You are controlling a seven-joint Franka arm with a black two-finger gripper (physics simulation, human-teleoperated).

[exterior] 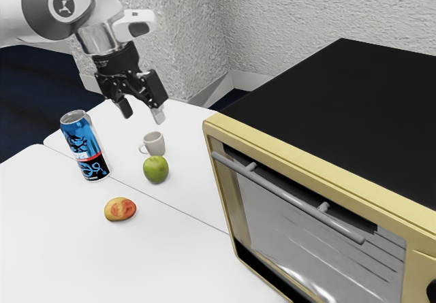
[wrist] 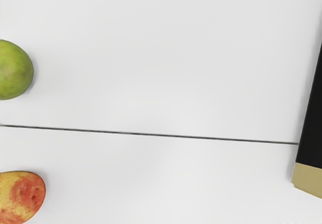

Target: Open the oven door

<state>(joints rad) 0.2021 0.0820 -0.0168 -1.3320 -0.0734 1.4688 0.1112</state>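
Observation:
My gripper [exterior: 142, 116] hangs open above the table in the exterior view, its two fingers apart and nothing between them. The oven [exterior: 340, 99], black on top with a yellow-gold front frame, stands to the exterior view's right of it, well apart from the hand. Its glass door [exterior: 300, 238] is closed, and a grey bar handle [exterior: 286, 196] runs along the door's upper part. In the wrist view a corner of the oven [wrist: 308, 177] appears, gold and black.
Between the arm's side and the oven sit a blue can [exterior: 85, 146], a small cup [exterior: 154, 143], a green apple [exterior: 156, 169] and a red-yellow fruit [exterior: 120, 209]. The wrist view has the green apple [wrist: 14, 70] and the red-yellow fruit [wrist: 21, 196] on the white table [wrist: 161, 83].

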